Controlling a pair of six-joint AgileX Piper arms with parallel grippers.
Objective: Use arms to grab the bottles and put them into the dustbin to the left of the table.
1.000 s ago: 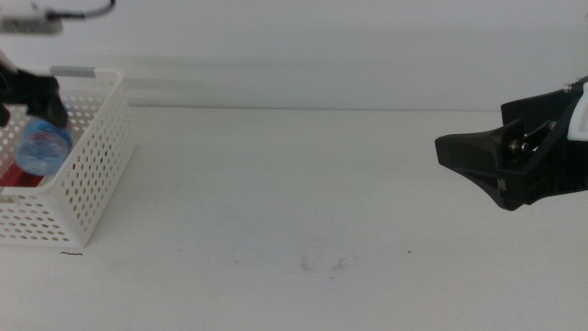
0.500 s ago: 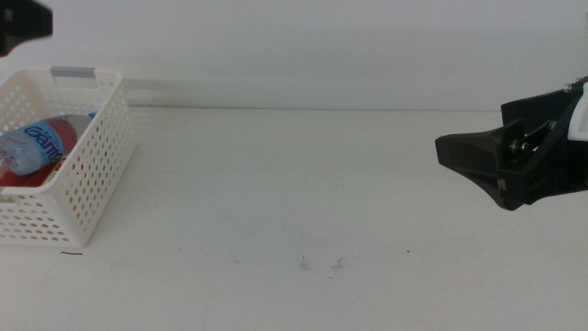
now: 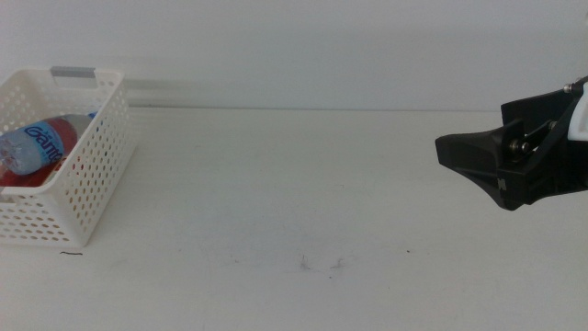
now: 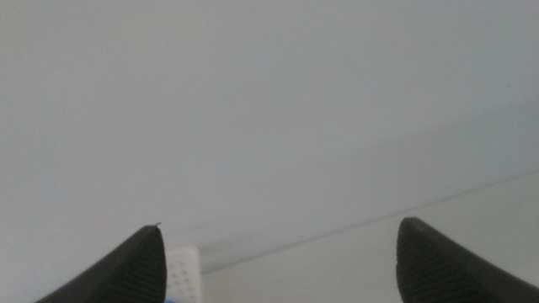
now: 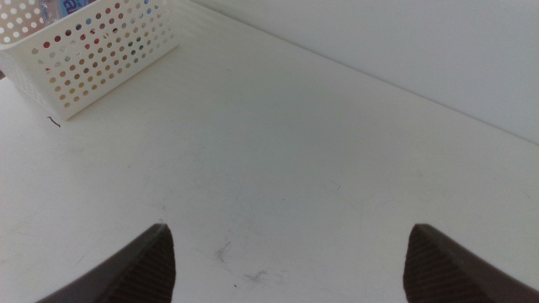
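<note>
The white perforated dustbin (image 3: pixel 87 175) stands on the table (image 3: pixel 276 184) at the far left. A clear water bottle (image 3: pixel 35 144) with a blue label lies inside it on its side, over a red can (image 3: pixel 20 176). My right gripper (image 3: pixel 443 149) hovers open above the table's right side, far from the dustbin. Its wrist view shows the jaws of the right gripper (image 5: pixel 286 252) wide apart over bare table, with the dustbin (image 5: pixel 93 50) in the distance. The left gripper (image 4: pixel 278 252) is out of the middle view. It is open and empty, facing the wall, with a corner of the dustbin (image 4: pixel 182 268) below it.
A grey handle strip (image 3: pixel 73 71) runs along the dustbin's far rim. Faint dark scuff marks (image 3: pixel 322 265) lie near the table's front centre. A plain white wall rises behind the table.
The left gripper let go of the water bottle over the dustbin, rose and left the middle view. The bottle now lies in the dustbin. The right arm has not moved.
</note>
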